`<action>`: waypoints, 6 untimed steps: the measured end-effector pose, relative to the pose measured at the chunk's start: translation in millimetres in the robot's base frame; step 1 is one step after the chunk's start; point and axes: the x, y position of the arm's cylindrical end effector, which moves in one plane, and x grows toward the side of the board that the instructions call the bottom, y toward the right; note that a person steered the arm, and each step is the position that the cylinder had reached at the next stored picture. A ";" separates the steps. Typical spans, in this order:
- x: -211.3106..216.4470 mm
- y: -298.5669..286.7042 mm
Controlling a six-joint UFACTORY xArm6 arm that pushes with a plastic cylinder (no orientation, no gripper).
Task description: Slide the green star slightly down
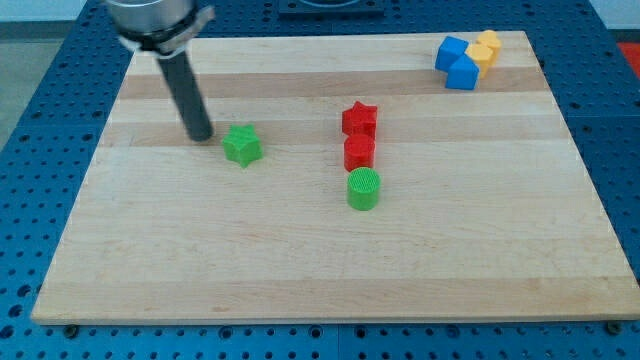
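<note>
Camera view shows a wooden bench (300,260) with small coloured blocks on it. I will place each thing from the green star (241,146), which sits left of the bench's middle, in the upper half.

My tip (200,136) is just beside the green star, on the view's left and a tiny bit higher. A thin gap shows between them, so they look apart, not touching. The dark rod leans up from there toward the view's top left. My tool is only this rod: it has no jaws, so it neither opens nor closes, and it holds nothing.

To the view's right of the green star stands a red star (359,118), a little higher up. Right below it is a red block (359,152) whose shape I cannot make out; the two look like they touch. Under that one is a green cylinder (363,189), very close to it.

Far from the green star, in the top right corner, sits a tight bunch: two blue blocks (458,63) and two yellow blocks (486,48), pressed together.
</note>
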 end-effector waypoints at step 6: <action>45.8 58.5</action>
